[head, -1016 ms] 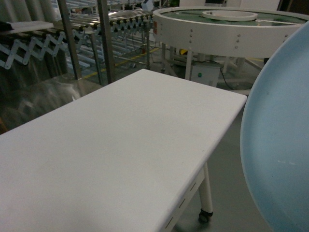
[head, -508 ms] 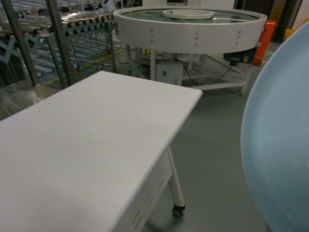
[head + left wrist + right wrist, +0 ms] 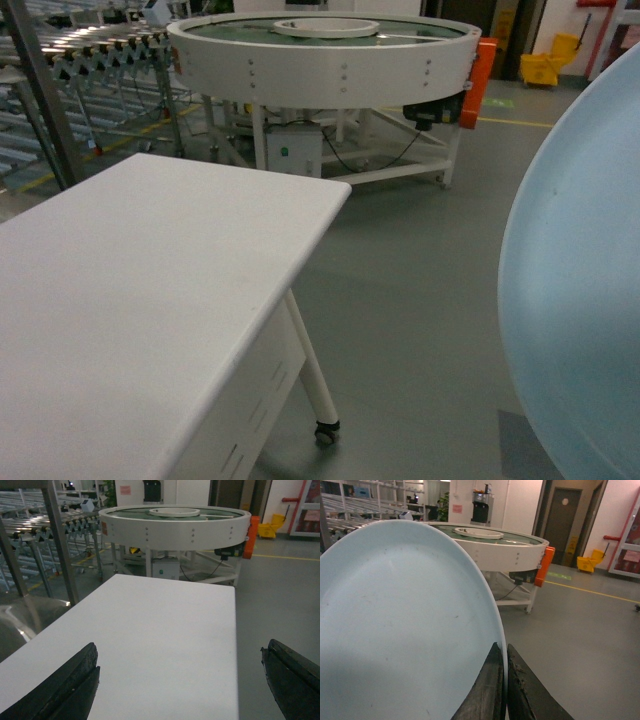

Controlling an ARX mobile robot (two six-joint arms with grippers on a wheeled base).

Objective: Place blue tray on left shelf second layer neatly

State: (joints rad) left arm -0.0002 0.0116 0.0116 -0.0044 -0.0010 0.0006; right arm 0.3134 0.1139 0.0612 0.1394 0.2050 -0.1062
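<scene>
Blue tray (image 3: pixel 405 625) cropped, pinched by right gripper (image 3: pixel 504 690).

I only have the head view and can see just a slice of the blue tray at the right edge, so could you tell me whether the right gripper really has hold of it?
Observer: Yes, the right wrist view shows the right gripper closed on the rim of the blue tray, one finger on each face.
Operator: Thank you. Is the left gripper carrying anything?
Observer: No, the left gripper is open and empty, its fingers spread wide above the white table.
Operator: Is anything lying in the tray?
Observer: Nothing; its face is bare apart from a few small specks.
</scene>
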